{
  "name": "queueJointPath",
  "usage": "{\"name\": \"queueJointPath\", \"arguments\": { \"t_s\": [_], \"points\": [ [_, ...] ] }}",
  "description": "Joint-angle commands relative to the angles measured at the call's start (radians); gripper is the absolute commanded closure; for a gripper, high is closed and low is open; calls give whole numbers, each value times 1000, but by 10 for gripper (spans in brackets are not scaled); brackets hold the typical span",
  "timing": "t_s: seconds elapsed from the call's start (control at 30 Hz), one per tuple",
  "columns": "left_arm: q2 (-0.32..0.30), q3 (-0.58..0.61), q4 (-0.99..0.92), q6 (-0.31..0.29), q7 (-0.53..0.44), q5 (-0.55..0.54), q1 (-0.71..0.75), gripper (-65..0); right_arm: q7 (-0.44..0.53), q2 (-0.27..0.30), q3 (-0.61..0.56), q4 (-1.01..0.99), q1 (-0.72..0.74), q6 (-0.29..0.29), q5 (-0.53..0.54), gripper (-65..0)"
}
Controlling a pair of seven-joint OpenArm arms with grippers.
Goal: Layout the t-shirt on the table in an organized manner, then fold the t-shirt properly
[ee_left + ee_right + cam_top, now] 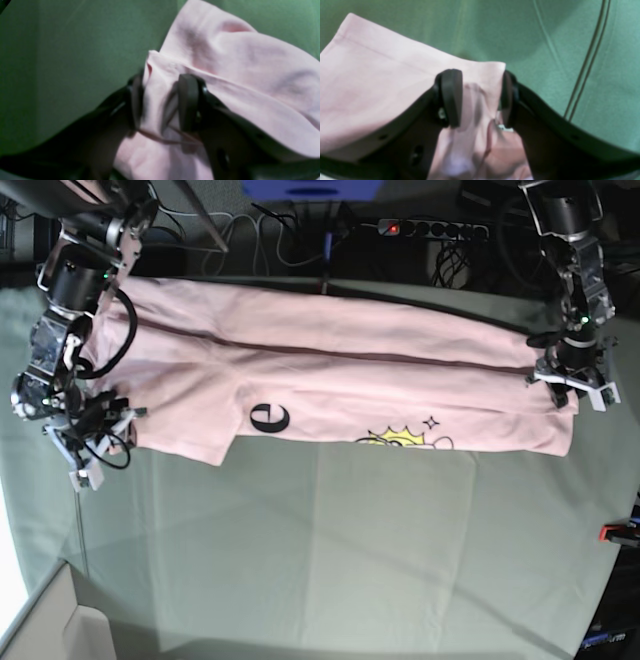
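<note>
Power strip (432,227), cables (262,235), red clamp (613,532)

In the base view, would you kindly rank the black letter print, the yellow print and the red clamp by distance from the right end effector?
From the right end effector:
1. Black letter print, on the t-shirt, nearest.
2. Yellow print, mid-hem.
3. Red clamp, at the table's opposite edge.

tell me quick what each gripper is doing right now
Left gripper: part open on the t-shirt, bunched cloth between its pads.
Right gripper: open, jaws apart around the shirt's edge, not pinching it.
</note>
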Motion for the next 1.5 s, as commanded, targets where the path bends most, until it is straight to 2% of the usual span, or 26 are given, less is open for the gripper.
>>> {"name": "queueJointPath", "arguments": {
  "t_s": [0.0,0.1,0.23,0.43,0.53,0.67,0.8,0.87,1.0,1.27,1.33,1.4,1.47],
  "points": [
    [-14,-2,15,-3,-16,0,-9,-230,17,11,2,13,24,-1,12,-257],
    [-14,-2,15,-3,-16,-2,-9,-230,17,11,-2,13,30,-1,12,-197],
    [-14,-2,15,-3,-16,1,-9,-230,17,9,-4,13,45,-1,12,0],
    [-16,-2,15,-3,-16,-2,-9,-230,12,9,1,30,39,-1,12,0],
    [-16,-2,15,-3,-16,-2,-9,-230,4,5,4,127,7,-1,14,0],
    [-16,-3,15,-3,-16,-2,-9,-230,1,-61,8,363,-105,-1,12,0],
    [-16,-2,15,-3,-16,-3,-9,-230,-51,-121,59,515,-202,-1,10,0],
    [-16,-2,15,-3,-16,-3,-11,-230,-55,-139,99,532,-231,-1,10,0],
    [-18,-2,16,-3,-16,-3,-11,-230,-57,-141,162,526,-266,-1,14,0],
    [-19,-2,23,-3,-16,-3,-12,-231,-54,-139,202,409,-274,-1,14,0],
    [-18,-2,41,-3,-16,-3,-11,-261,-54,-141,200,392,-276,-1,14,0],
    [-16,-2,59,-3,-16,-3,-6,-331,-55,-144,199,379,-280,-1,14,-6],
    [-16,-2,87,-3,-15,-3,-1,-433,-55,-150,197,365,-294,-1,14,-54]
  ]
}}
